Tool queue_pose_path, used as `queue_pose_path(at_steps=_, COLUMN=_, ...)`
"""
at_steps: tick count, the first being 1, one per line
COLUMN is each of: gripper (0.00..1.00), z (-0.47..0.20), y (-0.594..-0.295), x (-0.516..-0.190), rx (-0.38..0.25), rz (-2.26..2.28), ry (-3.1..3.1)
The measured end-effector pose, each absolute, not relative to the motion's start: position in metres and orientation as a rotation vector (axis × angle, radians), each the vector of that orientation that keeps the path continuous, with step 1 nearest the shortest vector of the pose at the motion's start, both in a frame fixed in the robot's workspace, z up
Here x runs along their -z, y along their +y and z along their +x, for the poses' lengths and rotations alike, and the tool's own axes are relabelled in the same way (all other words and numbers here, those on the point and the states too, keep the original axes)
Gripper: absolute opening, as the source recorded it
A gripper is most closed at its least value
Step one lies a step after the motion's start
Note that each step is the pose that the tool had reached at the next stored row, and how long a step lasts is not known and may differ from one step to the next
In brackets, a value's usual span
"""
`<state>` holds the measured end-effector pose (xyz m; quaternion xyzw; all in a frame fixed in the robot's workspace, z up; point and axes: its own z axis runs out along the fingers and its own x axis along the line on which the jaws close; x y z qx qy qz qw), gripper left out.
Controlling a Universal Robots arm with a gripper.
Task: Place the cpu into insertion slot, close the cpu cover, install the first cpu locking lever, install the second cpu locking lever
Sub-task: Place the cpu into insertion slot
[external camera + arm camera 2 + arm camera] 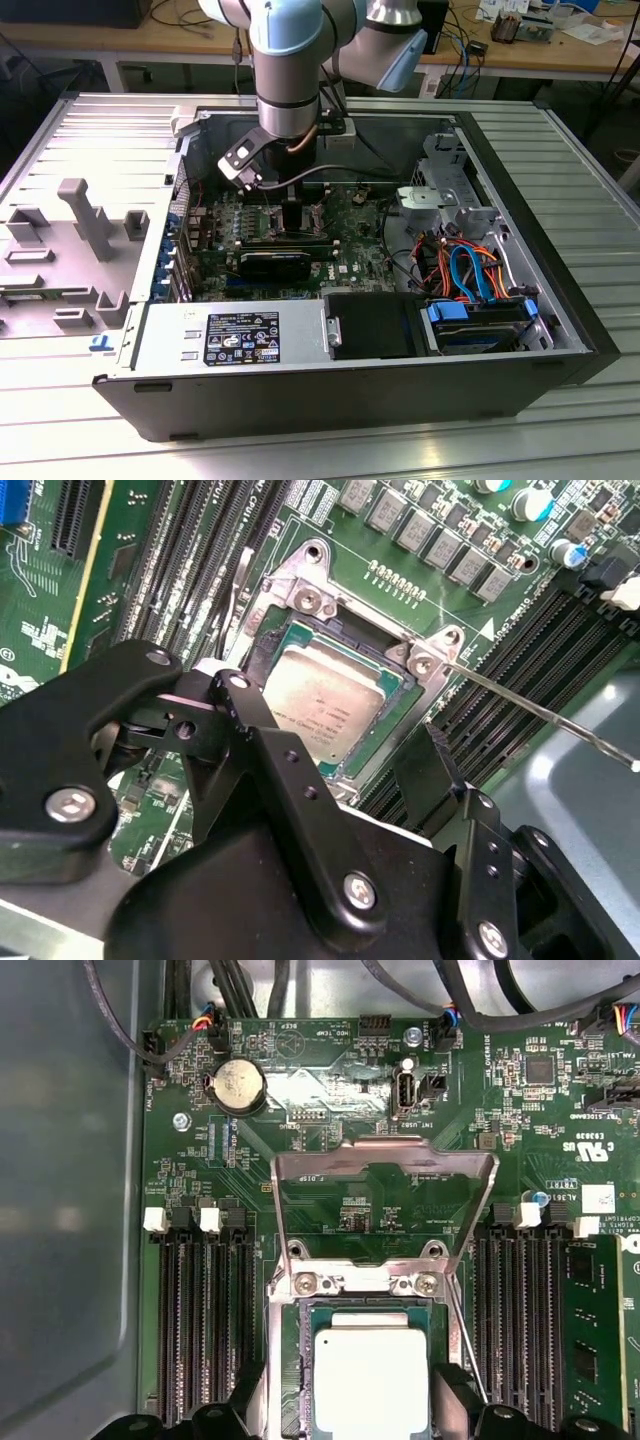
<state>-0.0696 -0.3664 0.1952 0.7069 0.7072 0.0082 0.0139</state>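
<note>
The cpu, a silvery square chip, lies flat in the insertion slot on the green motherboard. It is also in the second wrist view, as the cpu. The cpu cover, a thin metal frame with an open middle, stands swung up on its hinge beyond the socket. A thin locking lever sticks out raised beside the socket, also seen as the lever. My gripper hangs low over the socket, open, its black fingertips on either side of the chip. In the exterior view the gripper is inside the computer case.
Memory slots run along both sides of the socket. A round coin battery and cables lie past the cover. The case holds a power supply, drive bays and orange and blue cables.
</note>
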Motion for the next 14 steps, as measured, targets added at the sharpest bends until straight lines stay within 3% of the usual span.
queue_pose_path(at_steps=14, gripper=0.76, z=-0.0698, y=-0.3663, x=-0.1925, rx=-0.021, rz=2.203, ry=2.204)
